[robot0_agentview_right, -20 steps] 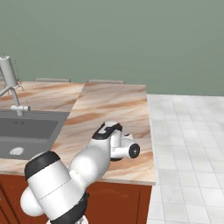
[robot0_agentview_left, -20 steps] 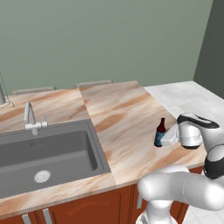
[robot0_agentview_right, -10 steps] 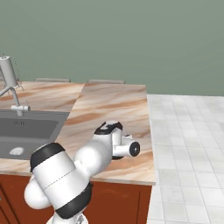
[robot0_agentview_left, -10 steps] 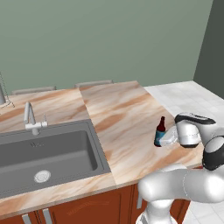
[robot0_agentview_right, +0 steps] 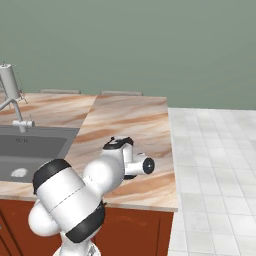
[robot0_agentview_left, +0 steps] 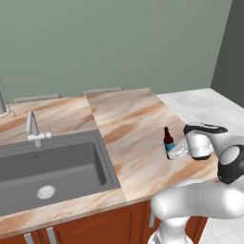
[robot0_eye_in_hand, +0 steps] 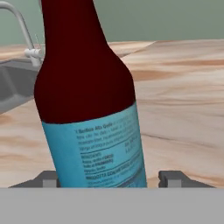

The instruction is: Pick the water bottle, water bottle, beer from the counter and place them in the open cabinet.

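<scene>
change: gripper (robot0_eye_in_hand: 109,178) jaws have begun narrowing from full spread around the slim red-brown bottle with teal-blue label (robot0_agentview_left: 168,141) | gripper: not clenched, left fingertip against the label, right one clear of it | bottle: tilted on beige-pink marble worktop (robot0_agentview_left: 128,119) near its right edge | meaning: beer grasp likely starting, no lift yet

Even, soft rendered light, faint shadows, no glare; the hand view's close beer (robot0_eye_in_hand: 87,109) looks perhaps slightly blurred.
</scene>
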{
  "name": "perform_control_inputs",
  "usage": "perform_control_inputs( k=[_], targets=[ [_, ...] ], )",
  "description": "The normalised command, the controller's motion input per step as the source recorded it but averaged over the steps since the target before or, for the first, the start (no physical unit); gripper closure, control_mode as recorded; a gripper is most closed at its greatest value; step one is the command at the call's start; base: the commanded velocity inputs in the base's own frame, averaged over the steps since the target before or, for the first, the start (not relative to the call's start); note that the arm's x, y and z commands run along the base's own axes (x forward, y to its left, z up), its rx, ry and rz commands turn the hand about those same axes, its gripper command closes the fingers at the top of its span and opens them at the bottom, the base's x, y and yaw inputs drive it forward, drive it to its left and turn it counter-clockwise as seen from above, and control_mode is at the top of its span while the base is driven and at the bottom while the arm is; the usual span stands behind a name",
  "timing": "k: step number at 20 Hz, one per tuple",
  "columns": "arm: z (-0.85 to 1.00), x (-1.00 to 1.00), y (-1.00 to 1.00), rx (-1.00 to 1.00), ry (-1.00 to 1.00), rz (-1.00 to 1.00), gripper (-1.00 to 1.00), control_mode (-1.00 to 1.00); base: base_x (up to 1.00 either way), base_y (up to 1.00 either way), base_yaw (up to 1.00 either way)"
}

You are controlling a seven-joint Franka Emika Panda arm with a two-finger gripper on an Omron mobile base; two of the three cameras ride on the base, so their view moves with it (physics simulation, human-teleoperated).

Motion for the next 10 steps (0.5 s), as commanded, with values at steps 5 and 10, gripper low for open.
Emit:
perform_control_inputs(
  k=[5, 10],
  targets=[
    [0.00, 0.01, 0.05, 0.00, 0.00, 0.00, 1.00, -1.00, 0.00, 0.00, 0.00],
    [0.00, 0.00, -0.06, 0.00, -0.05, 0.00, 1.00, -1.00, 0.00, 0.00, 0.00]
  ],
)
